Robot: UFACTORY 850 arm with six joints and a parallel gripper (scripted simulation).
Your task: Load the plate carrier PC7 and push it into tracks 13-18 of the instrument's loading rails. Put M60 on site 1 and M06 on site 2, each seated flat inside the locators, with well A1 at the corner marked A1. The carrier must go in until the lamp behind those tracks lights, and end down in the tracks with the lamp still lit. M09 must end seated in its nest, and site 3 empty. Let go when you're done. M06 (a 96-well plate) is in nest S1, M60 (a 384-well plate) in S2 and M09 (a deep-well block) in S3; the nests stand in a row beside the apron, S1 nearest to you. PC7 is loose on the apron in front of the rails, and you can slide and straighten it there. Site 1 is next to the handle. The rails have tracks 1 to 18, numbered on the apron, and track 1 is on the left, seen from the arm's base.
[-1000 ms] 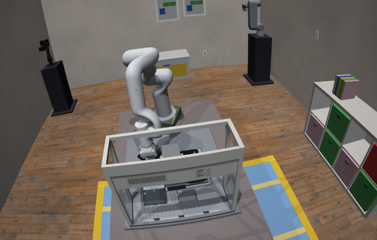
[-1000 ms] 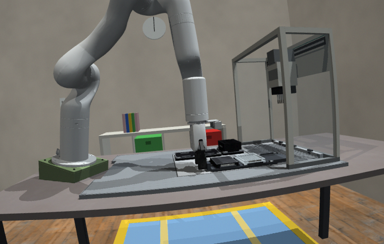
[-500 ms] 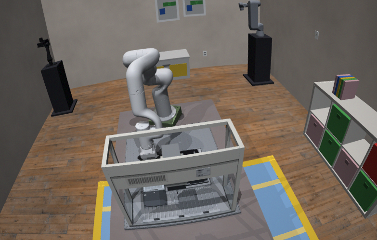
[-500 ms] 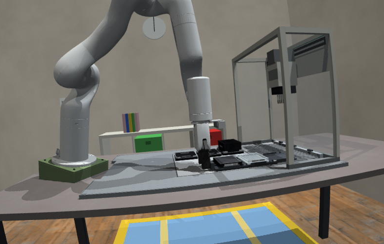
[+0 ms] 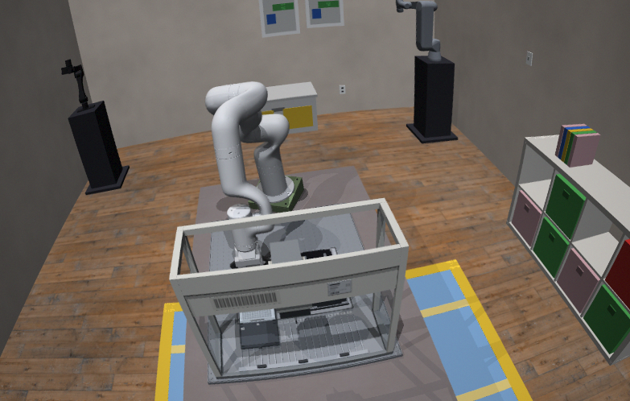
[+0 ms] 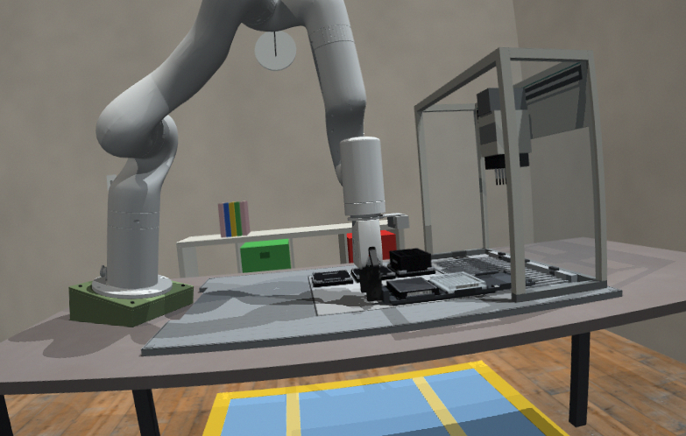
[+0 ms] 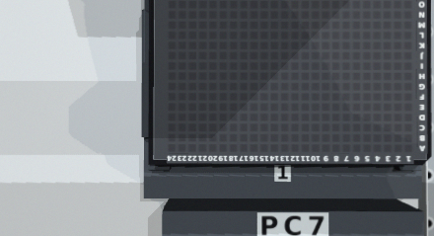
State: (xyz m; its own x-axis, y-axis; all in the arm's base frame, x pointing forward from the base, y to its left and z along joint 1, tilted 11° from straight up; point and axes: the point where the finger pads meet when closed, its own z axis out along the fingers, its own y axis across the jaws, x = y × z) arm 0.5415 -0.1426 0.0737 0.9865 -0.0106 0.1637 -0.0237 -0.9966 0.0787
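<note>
The carrier PC7 [image 7: 292,223] lies under my wrist, handle end nearest the camera. The dark 384-well plate M60 [image 7: 286,75] sits flat on site 1 [image 7: 282,173], with its A1 corner at the lower right of the wrist view. In the exterior view the clear 96-well plate M06 [image 6: 456,280] sits on site 2 beyond M60 [image 6: 410,286], and the carrier's far end reaches the rails [image 6: 502,268] inside the instrument. My gripper [image 6: 372,282] is open, down at the handle end of the carrier. My fingers do not show in the wrist view. The black deep-well block M09 [image 6: 410,259] stands in nest S3.
The instrument frame [image 6: 507,162] stands over the rails, with a pipetting head [image 6: 499,135] hanging inside. The empty nest S1 [image 6: 331,277] lies beside the apron behind the gripper. The top view shows M06 [image 5: 256,314] through the frame's front panel.
</note>
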